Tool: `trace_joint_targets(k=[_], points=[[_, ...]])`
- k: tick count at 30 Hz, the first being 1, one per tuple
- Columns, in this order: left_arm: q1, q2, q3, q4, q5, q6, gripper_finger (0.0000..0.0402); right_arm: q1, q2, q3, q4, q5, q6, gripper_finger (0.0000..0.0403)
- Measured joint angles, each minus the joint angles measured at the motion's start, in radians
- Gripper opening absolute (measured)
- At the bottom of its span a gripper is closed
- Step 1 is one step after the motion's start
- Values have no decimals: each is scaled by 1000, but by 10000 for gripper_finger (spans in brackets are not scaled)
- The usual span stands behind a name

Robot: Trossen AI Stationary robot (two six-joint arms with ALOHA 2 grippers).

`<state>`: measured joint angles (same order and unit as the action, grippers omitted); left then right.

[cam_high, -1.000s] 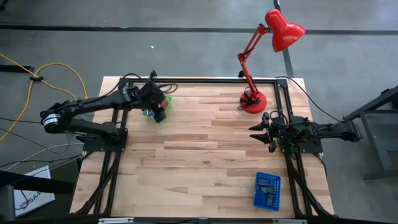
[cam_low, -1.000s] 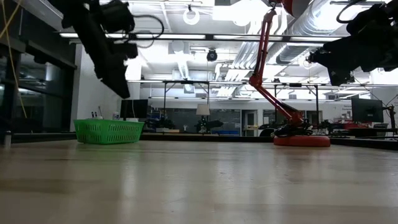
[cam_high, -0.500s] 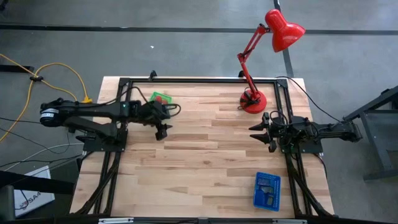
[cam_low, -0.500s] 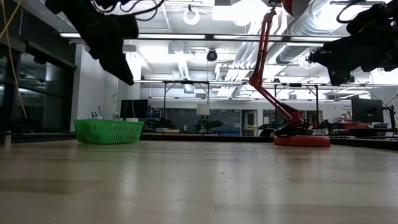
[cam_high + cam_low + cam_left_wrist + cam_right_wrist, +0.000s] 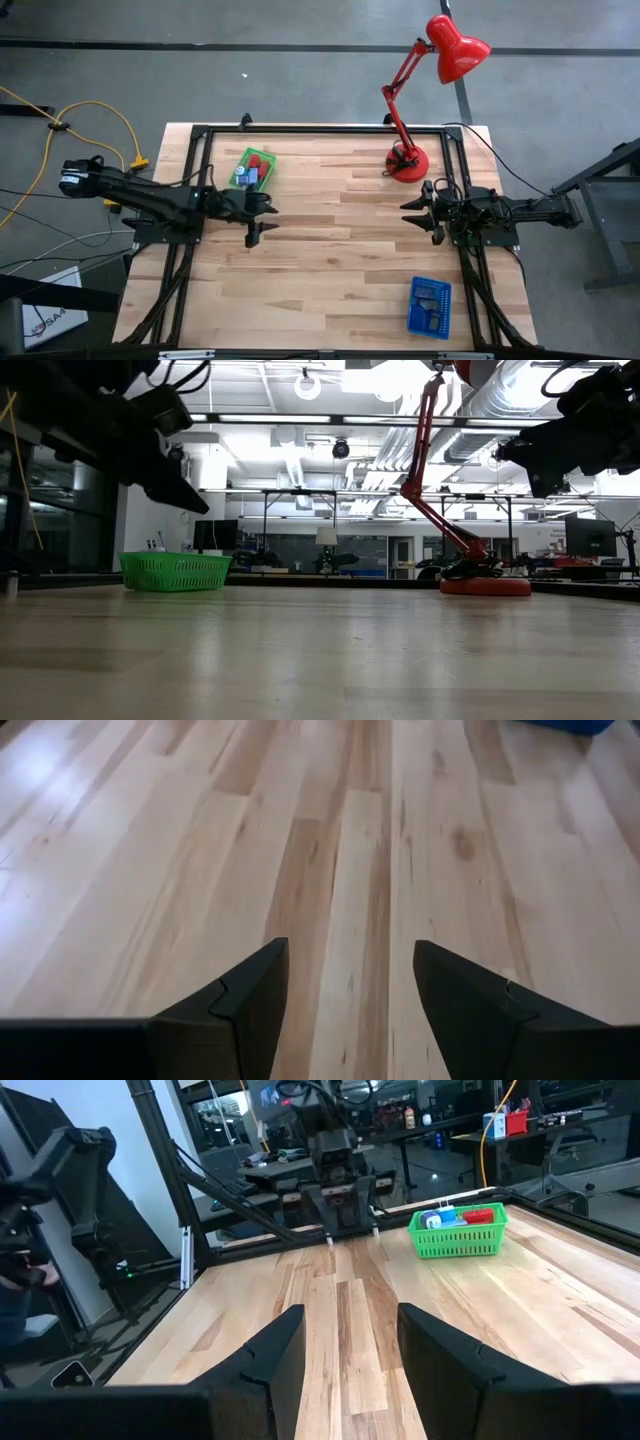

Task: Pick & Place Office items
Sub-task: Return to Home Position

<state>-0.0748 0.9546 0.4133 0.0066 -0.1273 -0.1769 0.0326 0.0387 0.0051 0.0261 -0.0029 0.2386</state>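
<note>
Well, the left claw (image 5: pixel 262 222) hangs partly open and empty over the bench (image 5: pixel 330 260), the office items (image 5: pixel 252 173) lying in the green tray (image 5: pixel 175 572) near its side. A low, wide swing home could clip that tray and spill them; the right claw (image 5: pixel 408 213), likewise open and empty, waits well apart.

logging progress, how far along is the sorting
Done: office items lie in the green bin; none loose on the table. In hand: nothing, left gripper and right gripper both open and empty. Left: apparently only parking the arms; what the blue tray holds is unclear.
</note>
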Motion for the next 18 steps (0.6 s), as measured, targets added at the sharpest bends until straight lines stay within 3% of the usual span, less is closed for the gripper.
trace_joint_targets(k=[9,18], points=[[3,-108,-187,206,-9,44,207,0,0,0,0,0,0,146],[43,-280,-287,210,-9,51,207,0,0,0,0,0,0,146]])
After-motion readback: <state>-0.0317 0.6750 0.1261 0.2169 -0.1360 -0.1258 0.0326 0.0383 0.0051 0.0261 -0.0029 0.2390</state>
